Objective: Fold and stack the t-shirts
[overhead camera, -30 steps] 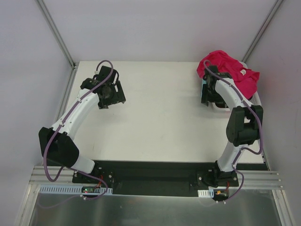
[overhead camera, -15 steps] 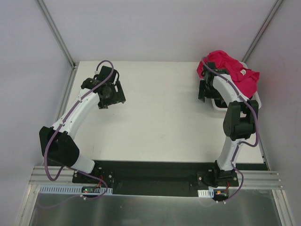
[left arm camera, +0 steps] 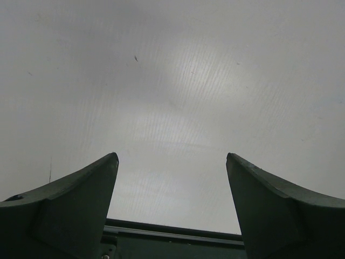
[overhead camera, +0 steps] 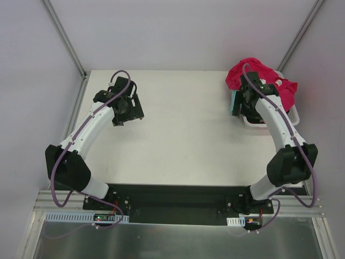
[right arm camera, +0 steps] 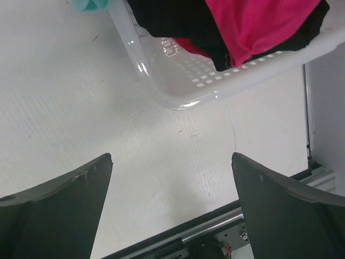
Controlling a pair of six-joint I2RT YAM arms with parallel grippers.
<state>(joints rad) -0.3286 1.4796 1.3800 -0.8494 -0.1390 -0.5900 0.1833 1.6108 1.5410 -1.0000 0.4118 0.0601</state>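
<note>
White tabletop carries the basket at far right, the t-shirts heaped inside. Right gripper, jaws wide and empty, hovers at its near rim: advance over the magenta shirt, pinch one layer only. Left gripper hangs wide, empty, far left.

Robot lab cell, white table, aluminium frame, plain walls
</note>
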